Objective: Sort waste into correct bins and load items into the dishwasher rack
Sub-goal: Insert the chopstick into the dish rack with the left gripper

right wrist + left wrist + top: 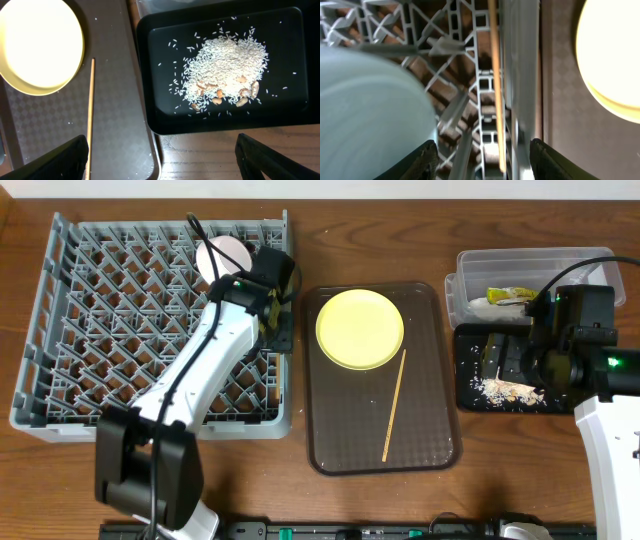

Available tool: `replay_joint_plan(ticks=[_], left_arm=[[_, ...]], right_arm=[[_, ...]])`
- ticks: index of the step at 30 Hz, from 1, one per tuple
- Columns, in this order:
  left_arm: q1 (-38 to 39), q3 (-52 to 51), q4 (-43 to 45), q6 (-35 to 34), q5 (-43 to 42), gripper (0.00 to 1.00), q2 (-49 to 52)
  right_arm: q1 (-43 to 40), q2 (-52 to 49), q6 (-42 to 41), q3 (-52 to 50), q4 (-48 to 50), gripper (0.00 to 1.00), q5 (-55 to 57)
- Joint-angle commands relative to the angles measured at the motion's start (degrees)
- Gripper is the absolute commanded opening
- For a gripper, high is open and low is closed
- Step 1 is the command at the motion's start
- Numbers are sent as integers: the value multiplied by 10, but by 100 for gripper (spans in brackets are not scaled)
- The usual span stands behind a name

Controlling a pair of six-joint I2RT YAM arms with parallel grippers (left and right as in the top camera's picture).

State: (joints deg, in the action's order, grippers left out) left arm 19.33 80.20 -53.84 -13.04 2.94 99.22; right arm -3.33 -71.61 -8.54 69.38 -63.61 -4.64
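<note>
The left pincer (pixel 484 147) hangs over the right edge of the grey dishwasher rack (pixel 110 330). Its two fingers stand apart and nothing is clamped. Between them, touching neither, one wooden chopstick (pixel 495 85) lies in the rack along its right wall. A pale bowl (pixel 222 252) sits in the rack just beside this pincer (in the wrist view it fills the left side, blurred).

The brown serving tray (pixel 340 440) lies in the middle of the desk (pixel 400 240), just beside the rack. On it are the round yellow plate (pixel 360 330) and the second chopstick (pixel 393 405), a bit tilted, with its upper end near the rim of the plate.

The right pincer (pixel 162 142) hovers above the black tray (pixel 155 75), with its fingers wide apart and empty. In this tray lies a heap of food leftovers (pixel 225 65), rice grains with some nuts. Behind it the clear tub (pixel 590 260) holds the green-and-yellow wrapper (pixel 510 295) and the white scrap (pixel 480 305).
</note>
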Motion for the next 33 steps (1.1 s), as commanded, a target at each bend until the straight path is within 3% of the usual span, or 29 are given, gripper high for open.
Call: replay_joint_plan(ticks=[1,6,14,21,30,33], left_arm=[[0,3,-22,5,-4,61,-60],[-1,3,-89,5,0,56,-110],[-23,-7,-146,-21,16,25,-115],[-42,-47,-101,-20,18,25,-111],[-65,-51,-28,-19,92,25,-96],[-65,-51,6,-18,91,31,-96]], right_arm=[[-5,2,5,6,0,92,2],[-5,2,5,6,3,92,2],[-5,2,5,6,2,92,1],[-5,2,5,6,1,92,1],[-5,2,5,6,-3,92,1],[-5,2,5,6,-3,92,1]])
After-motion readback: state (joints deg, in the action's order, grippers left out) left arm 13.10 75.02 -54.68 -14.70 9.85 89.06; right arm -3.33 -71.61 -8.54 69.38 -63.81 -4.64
